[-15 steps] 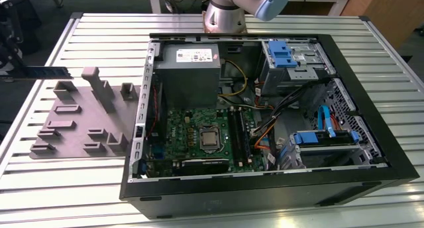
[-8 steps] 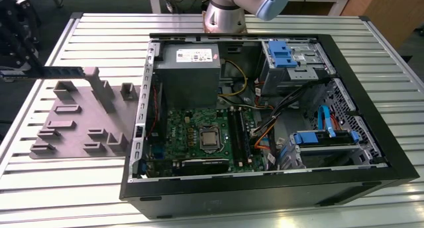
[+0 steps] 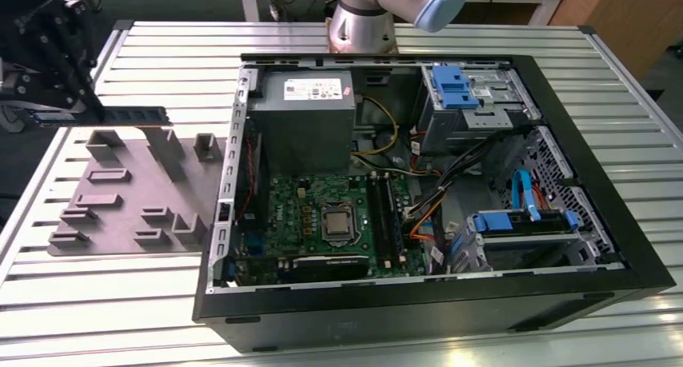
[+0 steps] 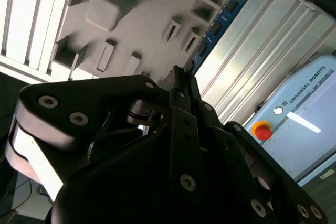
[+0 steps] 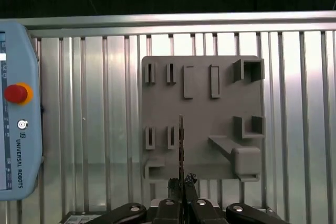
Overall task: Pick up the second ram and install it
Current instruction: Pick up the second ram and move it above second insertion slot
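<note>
Robot arm's gripper [image 3: 66, 109] is at the exterior view's left, above a grey fixture plate [image 3: 128, 199] on a ribbed metal table [image 3: 107, 303]. Jaws are clenched on the memory stick [image 3: 133, 115], which lies level w/ its free end towards an open PC case [image 3: 597, 223]. The case is just beside the plate, green board [image 3: 309, 215] inside. In the first wrist view the stick [image 5: 181, 140] is edge-on, running out from the fingertips over the plate [image 5: 202, 114]. A blue-grey control tablet [image 5: 16, 103] lies near the plate.
</note>
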`<state>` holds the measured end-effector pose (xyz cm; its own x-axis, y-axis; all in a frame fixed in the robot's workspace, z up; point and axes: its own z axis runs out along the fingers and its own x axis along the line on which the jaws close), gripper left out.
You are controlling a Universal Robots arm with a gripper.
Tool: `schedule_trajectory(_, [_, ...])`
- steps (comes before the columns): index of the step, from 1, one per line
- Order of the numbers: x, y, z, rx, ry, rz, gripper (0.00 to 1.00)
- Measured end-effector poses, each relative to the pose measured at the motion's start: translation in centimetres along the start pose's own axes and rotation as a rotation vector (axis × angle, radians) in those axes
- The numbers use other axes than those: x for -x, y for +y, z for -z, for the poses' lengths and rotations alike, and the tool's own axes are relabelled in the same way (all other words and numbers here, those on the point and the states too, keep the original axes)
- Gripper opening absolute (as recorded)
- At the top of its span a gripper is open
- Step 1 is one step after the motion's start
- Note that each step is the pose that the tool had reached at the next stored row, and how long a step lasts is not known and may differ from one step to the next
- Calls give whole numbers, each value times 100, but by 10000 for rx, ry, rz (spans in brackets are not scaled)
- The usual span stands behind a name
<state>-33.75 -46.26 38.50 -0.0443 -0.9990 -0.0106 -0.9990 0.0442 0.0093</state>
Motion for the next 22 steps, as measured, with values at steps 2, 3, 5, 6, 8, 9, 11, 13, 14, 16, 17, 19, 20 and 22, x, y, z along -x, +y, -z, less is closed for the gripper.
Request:
schedule_trajectory(2, [3,-81,1,1,1,-1,14])
schedule_trajectory(3, [5,-125,1,0,0,-1,14])
schedule_trajectory(5, [9,-212,2,0,0,0,14])
schedule_trajectory(6, [11,-256,3,1,1,0,14])
schedule_trajectory(8, [16,-348,3,0,0,-1,14])
schedule_trajectory(9, [17,-391,4,0,1,-1,14])
schedule_trajectory(11, [21,-475,5,1,1,0,14])
schedule_trajectory(13, [24,-557,5,0,-1,-1,14])
schedule_trajectory(14, [27,-599,6,0,0,-1,14])
schedule_trajectory(16, [30,-687,7,1,1,1,14])
schedule_trajectory(17, [32,-732,7,1,1,0,14])
schedule_trajectory(19, [36,-820,8,1,0,-1,14])
schedule_trajectory(20, [38,-864,8,0,0,-1,14])
schedule_trajectory(22, [42,-954,9,1,2,0,14])
